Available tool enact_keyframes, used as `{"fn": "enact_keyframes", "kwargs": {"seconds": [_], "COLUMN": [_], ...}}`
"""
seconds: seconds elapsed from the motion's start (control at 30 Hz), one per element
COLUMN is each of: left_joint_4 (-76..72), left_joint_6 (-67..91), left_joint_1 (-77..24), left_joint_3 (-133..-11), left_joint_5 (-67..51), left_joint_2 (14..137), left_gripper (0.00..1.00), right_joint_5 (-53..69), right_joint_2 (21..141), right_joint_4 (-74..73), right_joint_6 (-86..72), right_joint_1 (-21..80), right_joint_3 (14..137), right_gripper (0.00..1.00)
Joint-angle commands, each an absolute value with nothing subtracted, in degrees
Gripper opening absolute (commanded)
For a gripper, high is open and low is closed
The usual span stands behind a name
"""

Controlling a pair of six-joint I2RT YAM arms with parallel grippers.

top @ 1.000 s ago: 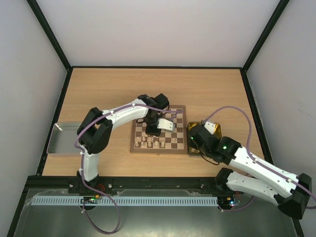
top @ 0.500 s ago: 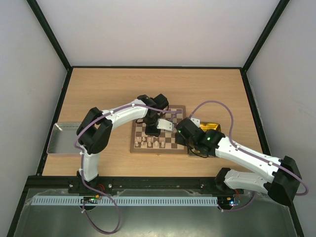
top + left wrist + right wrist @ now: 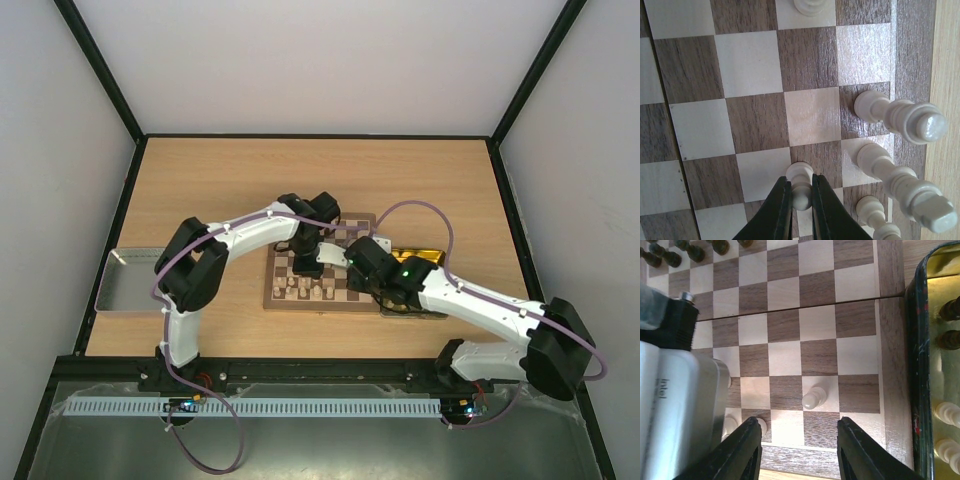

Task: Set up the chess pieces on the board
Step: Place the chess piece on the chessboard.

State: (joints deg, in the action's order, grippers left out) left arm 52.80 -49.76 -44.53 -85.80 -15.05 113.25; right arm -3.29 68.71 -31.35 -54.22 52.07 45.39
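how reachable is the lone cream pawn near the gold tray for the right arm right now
Probably reachable: the right gripper is open and empty, and the pawn stands just ahead of the gap between its fingers. The board around it is bare. The left arm crowds one side, so some care.

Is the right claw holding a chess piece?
No, the right gripper has its jaws apart with nothing between them, and the nearest cream pawn stands free on the board ahead of them.

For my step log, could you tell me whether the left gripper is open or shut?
Shut: in the left wrist view the left gripper has both dark fingers pressed against a cream pawn.
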Motion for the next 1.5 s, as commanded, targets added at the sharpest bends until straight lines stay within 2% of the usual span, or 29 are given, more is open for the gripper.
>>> {"fn": "enact_keyframes", "kwargs": {"seconds": [0.0, 0.17, 1.33, 1.47], "left_joint_4": [52.8, 52.53, 52.86, 52.85], "left_joint_6": [-49.59, -49.32, -48.79, -48.74], "left_joint_1": [-44.2, -44.27, -46.06, -46.24], "left_joint_3": [-84.86, -84.99, -83.06, -82.82], "left_joint_5": [-16.12, -16.51, -17.1, -16.99], "left_joint_2": [111.84, 111.75, 110.77, 110.58], "left_gripper": [0.1, 0.1, 0.09, 0.09], "right_joint_5": [-2.97, -2.23, -1.3, -1.42], "right_joint_2": [70.87, 72.64, 77.93, 78.22], "right_joint_4": [-29.93, -29.07, -26.56, -26.28], "right_joint_6": [-52.85, -52.66, -51.43, -51.48], "right_joint_1": [51.88, 51.85, 51.18, 51.22], "right_joint_3": [47.12, 46.79, 46.97, 46.82], "right_gripper": [0.41, 0.37, 0.36, 0.33]}}
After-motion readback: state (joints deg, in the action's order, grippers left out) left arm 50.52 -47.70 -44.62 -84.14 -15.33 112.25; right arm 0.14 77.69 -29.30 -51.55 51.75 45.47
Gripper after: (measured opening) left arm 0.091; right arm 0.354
